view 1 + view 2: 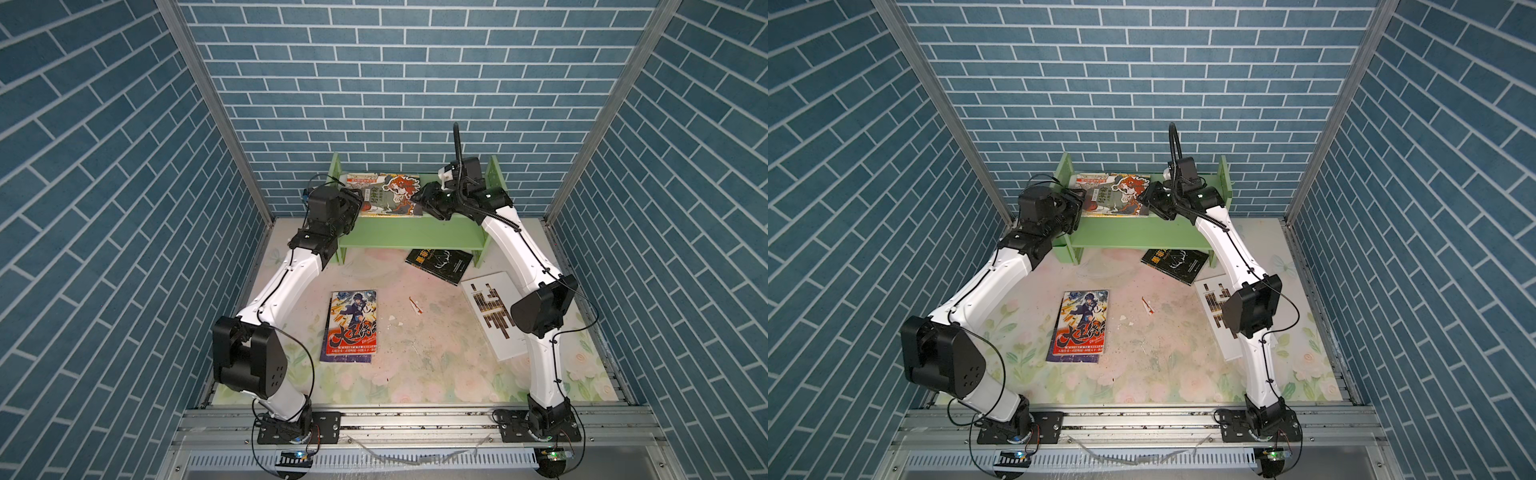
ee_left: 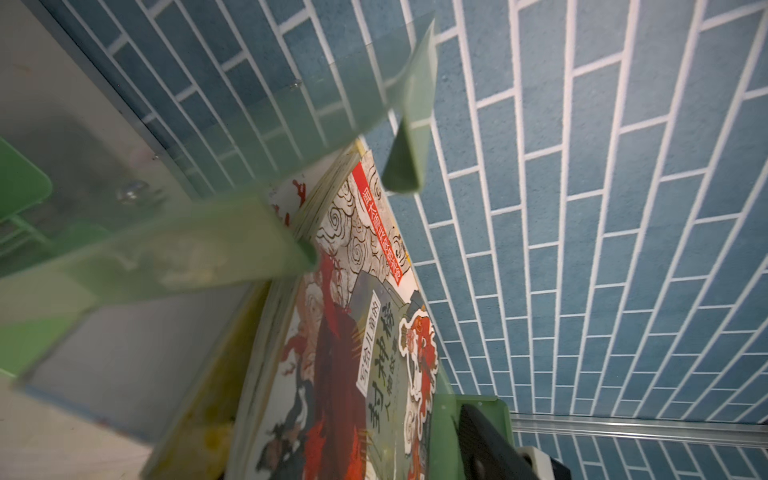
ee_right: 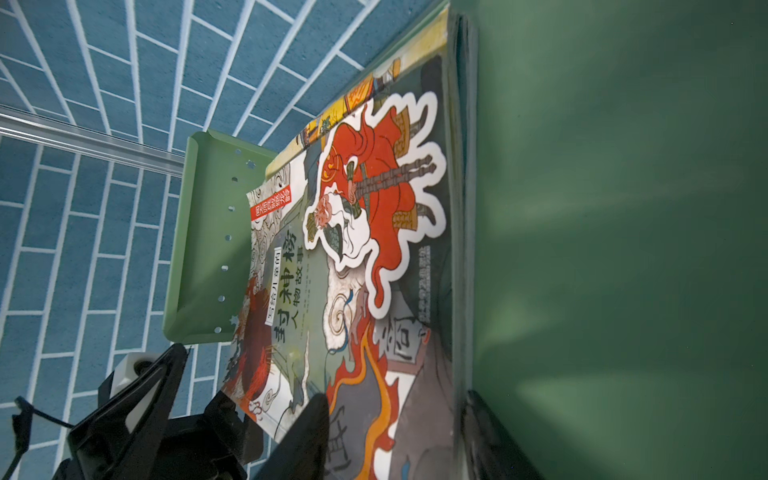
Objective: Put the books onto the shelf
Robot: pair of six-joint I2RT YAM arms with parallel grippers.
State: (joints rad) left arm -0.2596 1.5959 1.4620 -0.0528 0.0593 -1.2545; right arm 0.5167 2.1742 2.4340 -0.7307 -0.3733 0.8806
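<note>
Several books (image 1: pixel 390 195) (image 1: pixel 1117 195) (image 2: pixel 345 374) (image 3: pixel 353 249) are stacked on the light-green shelf (image 1: pixel 411 232) (image 1: pixel 1133 232), its side panel (image 3: pixel 208 232) at their left end. My left gripper (image 1: pixel 356 203) (image 3: pixel 195 395) is at the stack's left end, fingers apart and holding nothing; its own wrist view hides them. My right gripper (image 1: pixel 422 201) (image 3: pixel 395 399) is at the right end, jaws apart, one finger (image 3: pixel 316 432) over the cover. On the table lie a colourful book (image 1: pixel 351 326), a black one (image 1: pixel 440 264) and a white one with dark bars (image 1: pixel 494 316), partly under my right arm.
Small paper scraps (image 1: pixel 415 307) lie mid-table on the floral mat (image 1: pixel 415 374). Blue brick walls close in behind and beside the shelf. A metal rail (image 1: pixel 415 419) carrying both arm bases runs along the front edge.
</note>
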